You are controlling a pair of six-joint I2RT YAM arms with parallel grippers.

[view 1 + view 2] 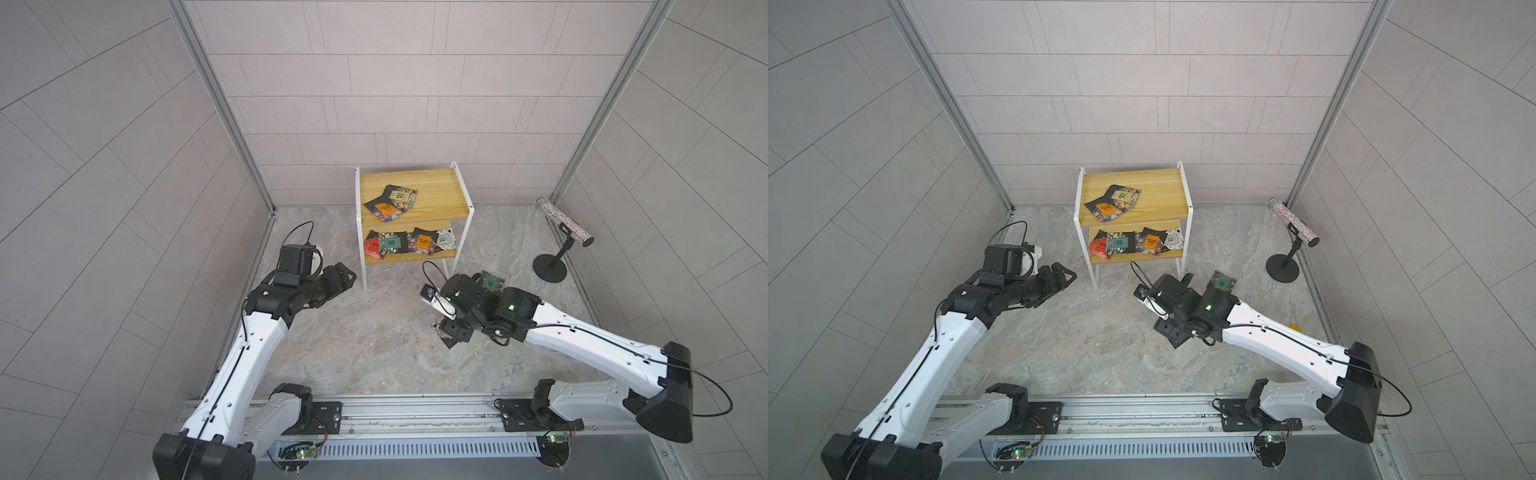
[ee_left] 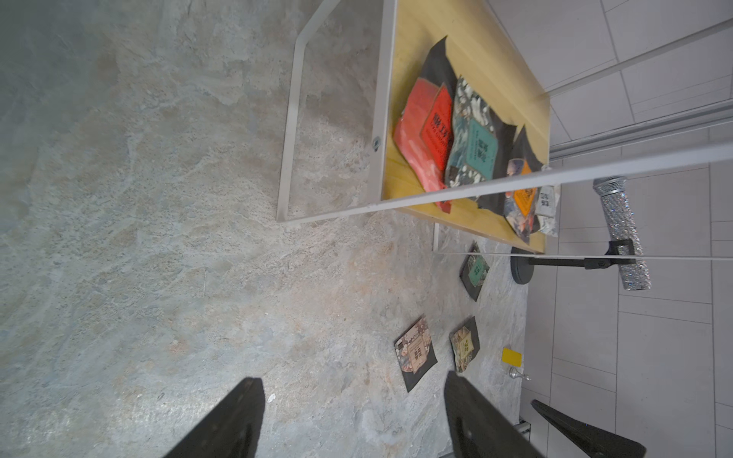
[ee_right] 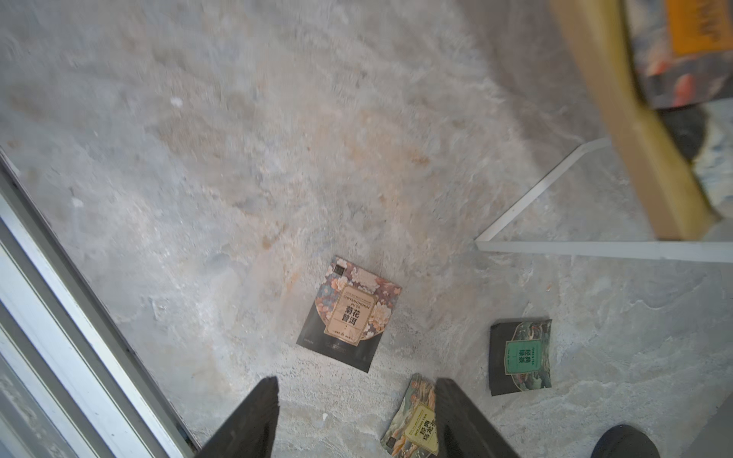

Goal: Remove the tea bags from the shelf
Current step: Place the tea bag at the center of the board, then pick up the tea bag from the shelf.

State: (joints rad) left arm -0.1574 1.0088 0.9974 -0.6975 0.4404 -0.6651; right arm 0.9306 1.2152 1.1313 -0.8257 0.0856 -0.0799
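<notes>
Tea bags on the shelf top board, more on its lower board, three on the tabletop before the shelf, stand to its right.

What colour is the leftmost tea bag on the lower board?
Red tea bag; the left wrist view shows it best.

- Bare worktop lies wide between the two arms.
- The shelf stands near the rear wall. Its upper board is reachable from above, the lower tier only from the front, between the white legs.
- Three loose tea bags lie on the worktop below the right end effector.
- A black stand occupies the right rear corner, well apart from the shelf.
</notes>
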